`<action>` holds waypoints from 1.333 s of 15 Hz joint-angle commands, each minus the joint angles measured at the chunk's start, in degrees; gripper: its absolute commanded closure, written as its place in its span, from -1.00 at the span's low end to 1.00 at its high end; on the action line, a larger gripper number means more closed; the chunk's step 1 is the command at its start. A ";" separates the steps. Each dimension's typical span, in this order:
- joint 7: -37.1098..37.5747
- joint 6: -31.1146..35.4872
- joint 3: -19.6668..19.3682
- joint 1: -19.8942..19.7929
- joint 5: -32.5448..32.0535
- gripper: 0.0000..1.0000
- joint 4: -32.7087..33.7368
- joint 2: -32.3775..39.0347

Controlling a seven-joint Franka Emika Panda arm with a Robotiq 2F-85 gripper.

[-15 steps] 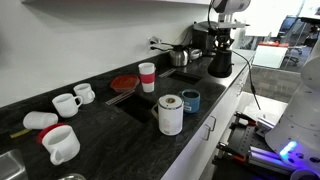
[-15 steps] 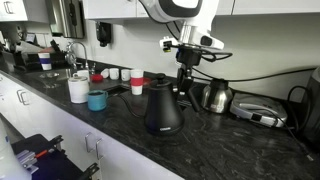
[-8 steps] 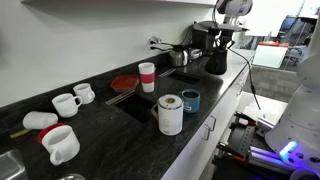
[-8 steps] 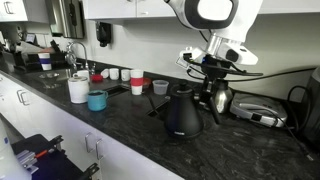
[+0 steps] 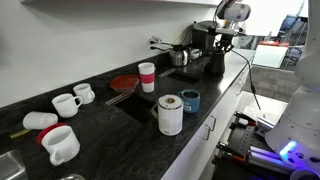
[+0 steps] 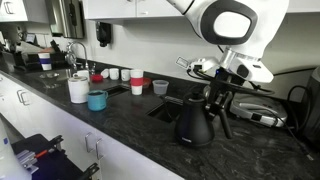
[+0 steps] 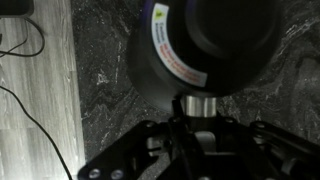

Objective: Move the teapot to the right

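The black glossy teapot (image 6: 195, 122) stands low over the dark stone counter (image 6: 120, 135), wide at the base and narrow at the top. It also shows at the far end of the counter in an exterior view (image 5: 215, 63). My gripper (image 6: 214, 93) is at its upper right side, shut on its handle, and it shows in an exterior view (image 5: 222, 42). In the wrist view the teapot (image 7: 205, 45) fills the top from above, with a sticker on its side, and the gripper (image 7: 205, 108) clamps a metal part of the handle.
A small shiny steel pot (image 6: 219, 97) stands just behind the teapot, with a flat grey appliance (image 6: 258, 113) to its right. A white canister (image 6: 78, 88) and a blue cup (image 6: 97, 100) stand by the sink (image 5: 135, 102). White mugs (image 5: 68, 103) stand further along.
The gripper has carried the teapot to the right along the counter, close in front of the steel pot, and the arm has swung the same way.
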 commanded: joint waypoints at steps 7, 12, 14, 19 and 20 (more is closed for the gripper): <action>2.82 -5.68 0.70 -2.34 1.24 -0.43 6.22 0.83; 0.80 -8.82 0.94 -2.15 0.62 -0.99 7.78 -0.88; 1.82 -7.82 0.49 -1.51 0.12 -1.00 8.16 -0.06; -0.06 -8.53 0.51 -0.98 -1.30 -1.00 6.49 -1.79; -0.98 -8.15 0.55 -0.67 -1.81 -1.00 5.54 -2.75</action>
